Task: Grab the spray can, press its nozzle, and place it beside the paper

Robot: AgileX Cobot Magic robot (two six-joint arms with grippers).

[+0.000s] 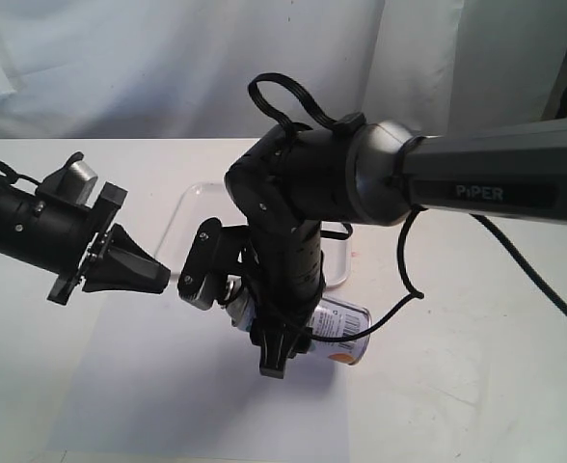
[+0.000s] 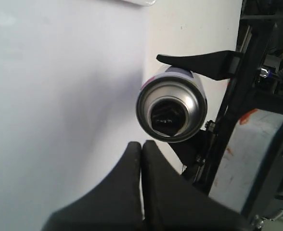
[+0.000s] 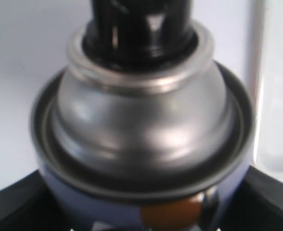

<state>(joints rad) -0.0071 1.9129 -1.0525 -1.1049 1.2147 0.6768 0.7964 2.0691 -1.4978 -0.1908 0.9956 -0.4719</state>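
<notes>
Over the middle of the table (image 1: 476,386), the right gripper (image 1: 282,340) reaches down from its long arm and clamps the spray can (image 1: 343,333) around the body, one finger on each side. The can lies level in that grip, resting on the right part of the paper (image 1: 148,386) and just in front of the tray (image 1: 182,207). Its silver shoulder and black nozzle (image 2: 166,115) face left, toward the left gripper (image 1: 160,278). That one holds nothing; its two fingers (image 2: 132,183) are pressed flat together into a single wedge aimed at the can's top. A small gap shows between the wedge's tip and the can.
</notes>
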